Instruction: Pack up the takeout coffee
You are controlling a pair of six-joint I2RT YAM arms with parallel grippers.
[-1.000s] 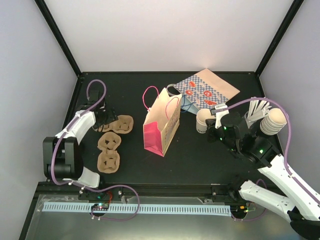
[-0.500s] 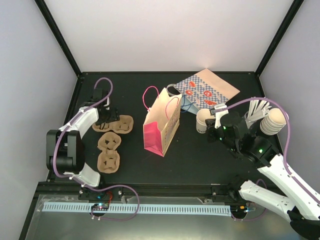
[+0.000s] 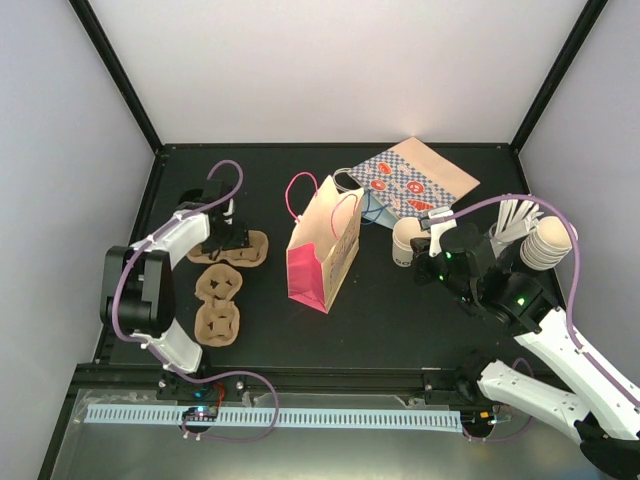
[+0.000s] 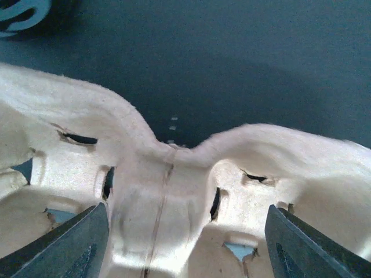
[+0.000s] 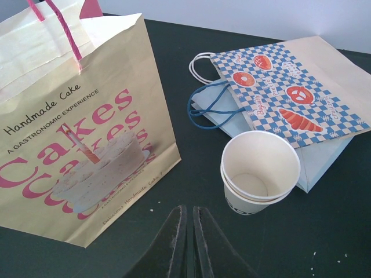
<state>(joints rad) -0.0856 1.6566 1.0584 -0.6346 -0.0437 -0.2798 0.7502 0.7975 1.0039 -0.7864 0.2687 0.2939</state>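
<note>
The takeout coffee (image 3: pixel 404 240) (image 5: pixel 259 171), a small white paper cup with dark print low on its side, stands upright just right of the pink-and-cream cake bag (image 3: pixel 324 245) (image 5: pixel 75 133). It looks like two nested cups. My right gripper (image 3: pixel 424 268) (image 5: pixel 188 215) is shut and empty, hovering near the cup, which lies ahead and to its right. My left gripper (image 3: pixel 226 240) (image 4: pixel 185 237) is open. Its fingers (image 4: pixel 64 246) straddle the middle bridge of a pulp cup carrier (image 3: pixel 243 249) (image 4: pixel 168 185).
One more pulp carrier lies near the left arm. A flat checked paper bag (image 3: pixel 415 180) (image 5: pixel 290 98) with blue handles lies behind the cup. A stack of cream cups (image 3: pixel 548 243) and white sticks (image 3: pixel 518 216) stand at the right edge.
My left gripper has moved right onto the top carrier and its jaws have narrowed a little. The right arm, cup and bags have not moved.
</note>
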